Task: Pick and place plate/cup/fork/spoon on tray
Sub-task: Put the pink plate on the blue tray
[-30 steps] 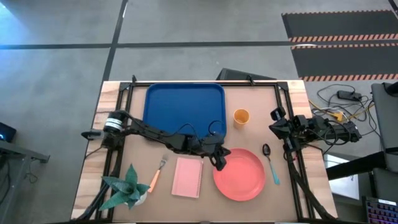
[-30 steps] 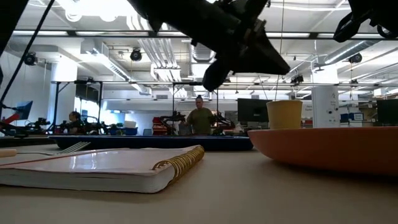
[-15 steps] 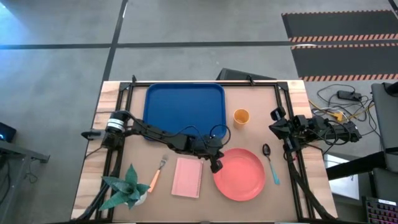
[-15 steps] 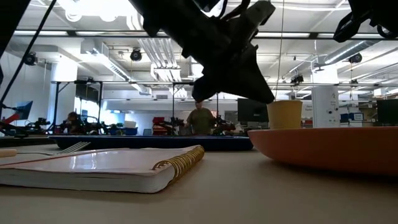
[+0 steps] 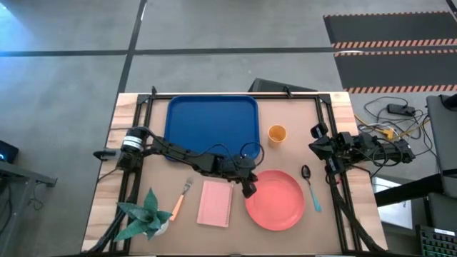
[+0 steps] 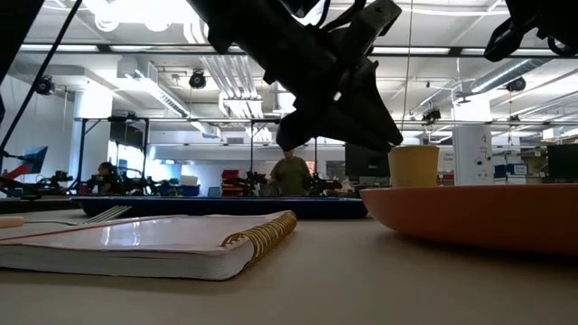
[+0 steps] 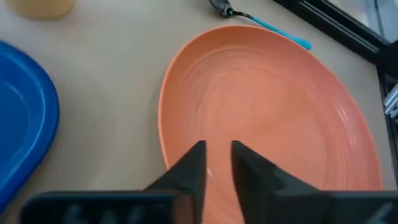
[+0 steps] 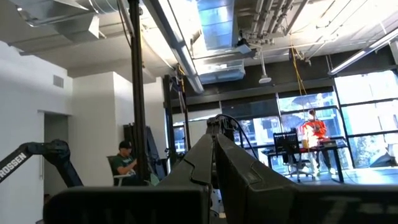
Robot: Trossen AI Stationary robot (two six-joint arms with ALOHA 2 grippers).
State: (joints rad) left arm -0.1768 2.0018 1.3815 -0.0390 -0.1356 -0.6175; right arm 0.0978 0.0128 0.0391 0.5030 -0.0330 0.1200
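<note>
The coral-pink plate (image 5: 275, 200) lies flat on the table at the near right. My left gripper (image 5: 248, 187) hovers over the plate's left rim (image 7: 171, 106), fingers a narrow gap apart, empty; the low view shows its tips (image 6: 388, 138) above the rim. The orange-yellow cup (image 5: 277, 133) stands upright beside the blue tray (image 5: 211, 121), which lies at the far middle. The fork (image 5: 181, 198) lies left of the pink notebook. The blue-handled spoon (image 5: 310, 187) lies right of the plate. My right gripper (image 8: 214, 152) waits shut and raised at the table's right edge (image 5: 319, 137).
A pink spiral notebook (image 5: 216, 203) lies between the fork and the plate. A small green plant (image 5: 146, 214) stands at the near left corner. Black frame rails run along the table's left and right sides. People show in the room behind.
My left gripper has drawn back a little toward the table's left and near edge, from over the plate's inside to over its left rim. It has turned and tipped, its tips now lower and nearer the rim. The plate has stayed still.
</note>
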